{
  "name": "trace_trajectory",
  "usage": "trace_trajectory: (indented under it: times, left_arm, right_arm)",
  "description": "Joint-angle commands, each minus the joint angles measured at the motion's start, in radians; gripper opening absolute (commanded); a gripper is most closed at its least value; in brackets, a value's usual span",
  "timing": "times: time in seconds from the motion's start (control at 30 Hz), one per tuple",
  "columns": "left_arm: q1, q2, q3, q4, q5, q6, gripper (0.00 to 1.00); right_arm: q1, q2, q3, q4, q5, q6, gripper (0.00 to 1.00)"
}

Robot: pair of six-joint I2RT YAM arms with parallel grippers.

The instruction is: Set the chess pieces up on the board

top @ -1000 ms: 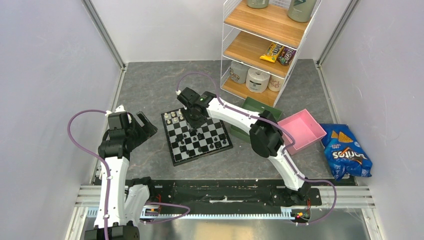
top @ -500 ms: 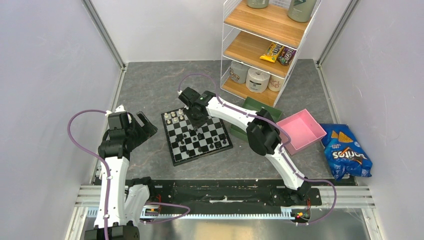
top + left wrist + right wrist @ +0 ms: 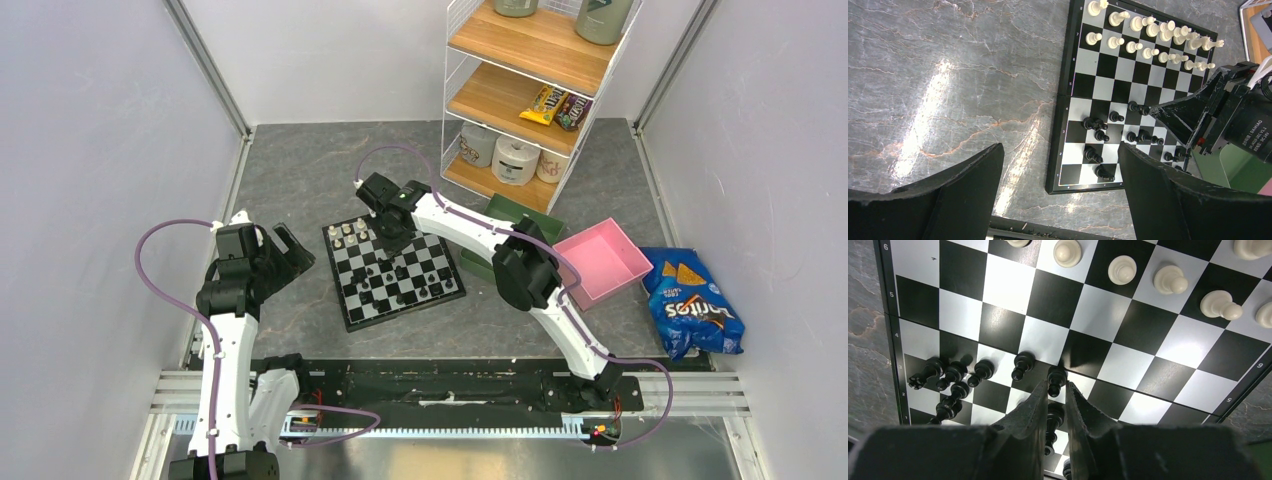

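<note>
A grey marbled table (image 3: 300, 180), enclosed by pale walls (image 3: 100, 150), held the board (image 3: 355, 300) centrally; the right gripper (image 3: 1055, 386) was closing around a black pawn (image 3: 1057, 375), while the left gripper (image 3: 1060, 149), at nine o'clock, gaped open.

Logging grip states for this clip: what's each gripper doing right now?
Left gripper: open, empty.
Right gripper: jaws narrow around a black pawn; grip cannot be told.

Wire shelf rack (image 3: 455, 70) far right, holding candy packs (image 3: 556, 104) and paper rolls (image 3: 516, 158). Green tray (image 3: 517, 212) at its foot; pink tray (image 3: 605, 262), then blue chip bag (image 3: 692, 305), on grey surface (image 3: 300, 170).
</note>
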Motion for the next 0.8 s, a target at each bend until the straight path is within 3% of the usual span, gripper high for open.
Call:
trace_trajectory:
  times: [0.0, 0.2, 0.47, 0.77]
  left_arm:
    - [-0.001, -0.004, -0.001, 0.030, 0.009, -0.017, 0.91]
    - [-0.001, -0.004, -0.001, 0.030, 0.008, -0.016, 0.91]
    - [0.000, -0.003, -0.001, 0.029, 0.008, -0.017, 0.91]
    - [0.000, -0.003, -0.002, 0.030, 0.008, -0.016, 0.91]
  right_arm:
    - [-0.002, 0.020, 0.045, -0.008, -0.014, -0.011, 0.26]
    - [-0.002, 0.026, 0.048, -0.008, -0.015, -0.014, 0.27]
    - [-0.003, 0.002, 0.047, -0.008, 0.005, -0.018, 0.12]
    - [-0.049, -0.090, 0.008, -0.002, 0.046, -0.027, 0.11]
